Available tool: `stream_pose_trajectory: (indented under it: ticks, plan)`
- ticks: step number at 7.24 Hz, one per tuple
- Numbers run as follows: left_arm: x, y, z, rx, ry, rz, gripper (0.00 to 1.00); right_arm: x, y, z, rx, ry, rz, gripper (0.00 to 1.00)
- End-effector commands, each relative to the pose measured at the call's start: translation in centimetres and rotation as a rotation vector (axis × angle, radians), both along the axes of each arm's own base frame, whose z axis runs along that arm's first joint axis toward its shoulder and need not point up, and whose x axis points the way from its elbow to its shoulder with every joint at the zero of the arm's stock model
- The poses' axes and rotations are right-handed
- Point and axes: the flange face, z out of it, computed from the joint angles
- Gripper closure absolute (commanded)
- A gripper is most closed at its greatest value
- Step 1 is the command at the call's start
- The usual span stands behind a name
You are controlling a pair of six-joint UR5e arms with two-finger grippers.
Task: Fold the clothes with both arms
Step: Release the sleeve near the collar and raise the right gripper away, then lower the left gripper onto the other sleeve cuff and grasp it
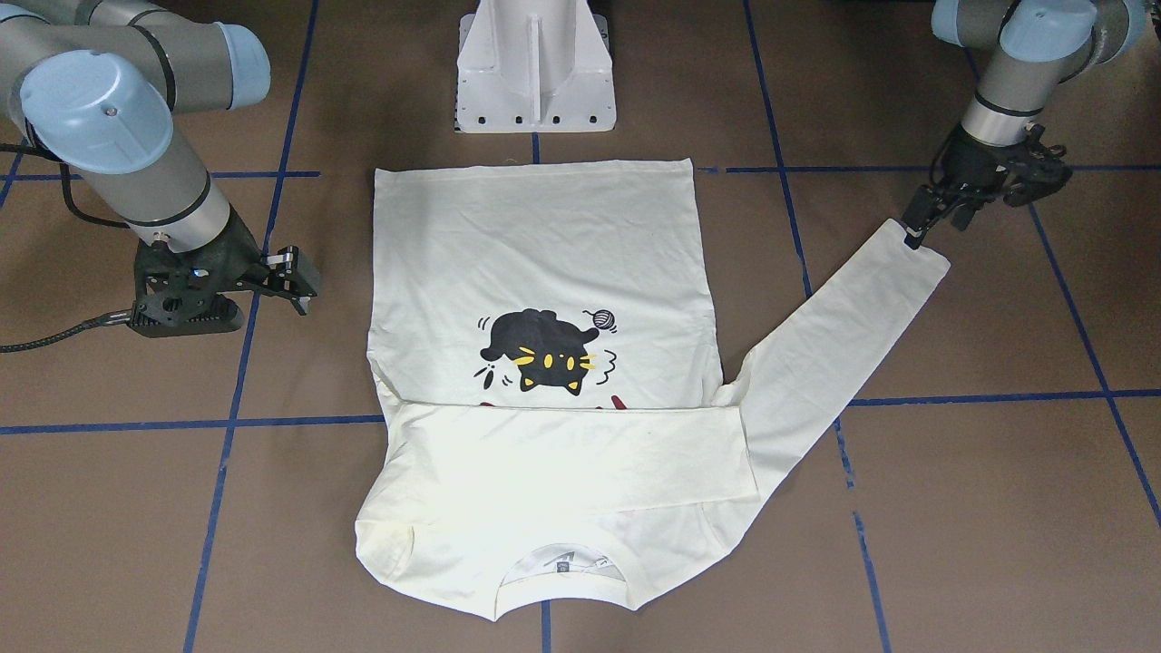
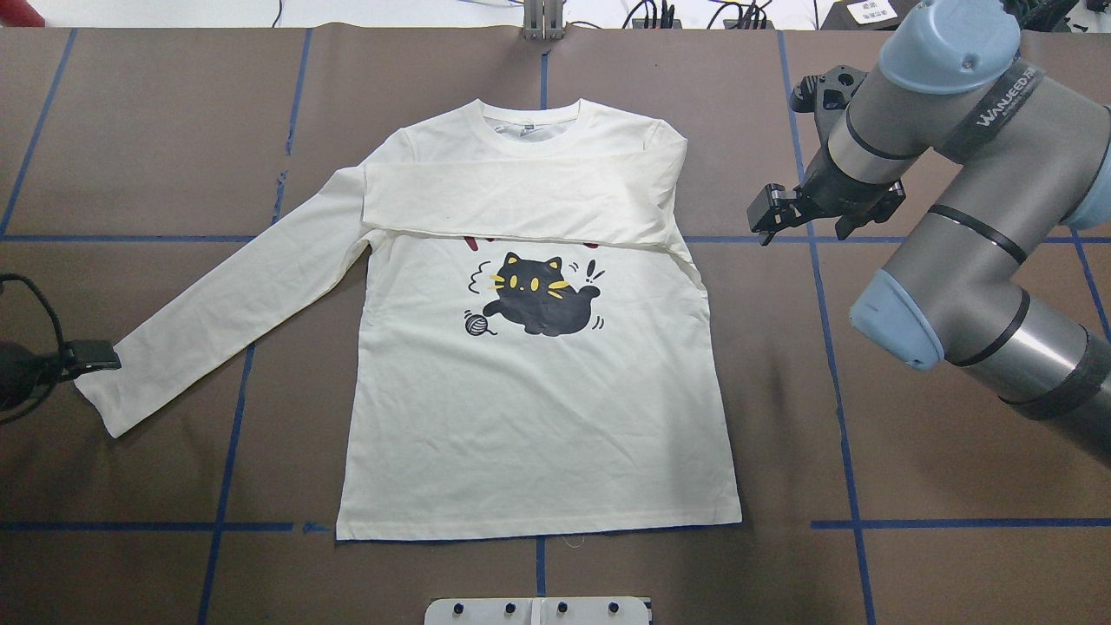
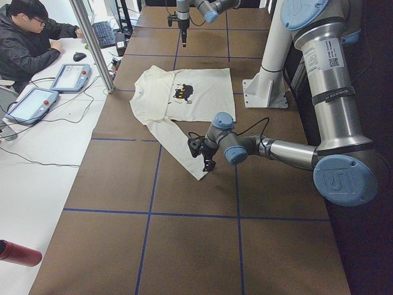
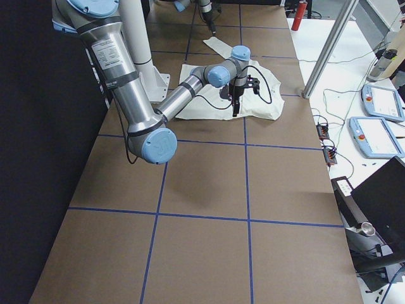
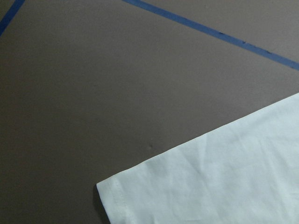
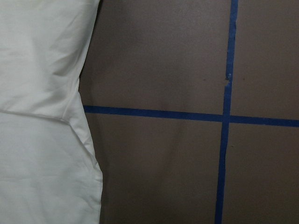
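Note:
The cream long-sleeved T-shirt (image 2: 538, 417) lies flat and face up, the cat print (image 2: 542, 295) showing, the collar away from the robot. One sleeve (image 2: 521, 204) is folded across the chest and covers most of the red word. The other sleeve (image 2: 226, 304) lies stretched out towards my left arm. My left gripper (image 2: 91, 356) (image 1: 925, 231) looks open and sits right at that sleeve's cuff (image 5: 210, 182), holding nothing. My right gripper (image 2: 794, 221) (image 1: 295, 281) looks open and empty, apart from the shirt, beside the shoulder (image 6: 42, 116) of the folded sleeve.
The white pedestal base (image 1: 535, 73) stands just behind the shirt's hem. Blue tape lines (image 2: 226, 451) grid the brown table. In the exterior left view an operator (image 3: 27, 37) sits at a side desk with tablets (image 3: 67, 77), and a red bottle (image 3: 18, 253) lies near that desk's front.

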Motion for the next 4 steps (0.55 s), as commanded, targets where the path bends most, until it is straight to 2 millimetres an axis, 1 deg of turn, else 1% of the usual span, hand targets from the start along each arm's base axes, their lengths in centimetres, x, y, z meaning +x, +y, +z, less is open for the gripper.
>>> stream_pose_trajectory:
  ticks: [1, 3, 4]
  plan:
    - [0.8, 0.1, 1.1, 0.004, -0.031, 0.003, 0.00, 0.0, 0.1, -0.1, -0.003, -0.002, 0.003, 0.00]
    - [2.3, -0.8, 2.7, -0.007, -0.042, 0.003, 0.00, 0.0, 0.1, -0.2, -0.003, -0.002, 0.006, 0.00]
    - [2.3, -0.8, 3.7, -0.017, -0.054, 0.004, 0.00, 0.0, 0.1, -0.3, -0.003, -0.003, 0.007, 0.00]
